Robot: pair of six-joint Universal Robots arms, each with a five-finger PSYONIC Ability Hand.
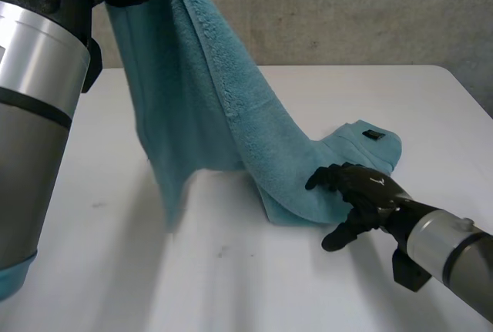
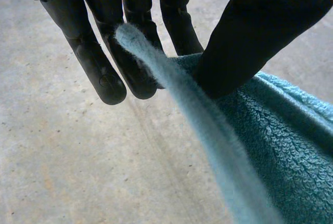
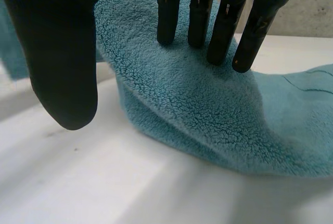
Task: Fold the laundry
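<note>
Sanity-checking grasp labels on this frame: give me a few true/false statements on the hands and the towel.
1. The left hand pinches the teal towel between thumb and fingers. True.
2. The towel lies flat on the table. False: one end hangs raised from the left hand, and the other end rests on the table.
3. The right hand has straight fingers at the towel's tabletop end. True.
4. The right hand grips the towel in a fist. False: its fingers are straight, and its thumb is not closed on the cloth.
5. A black tag shows on the towel's tabletop part. True.
</note>
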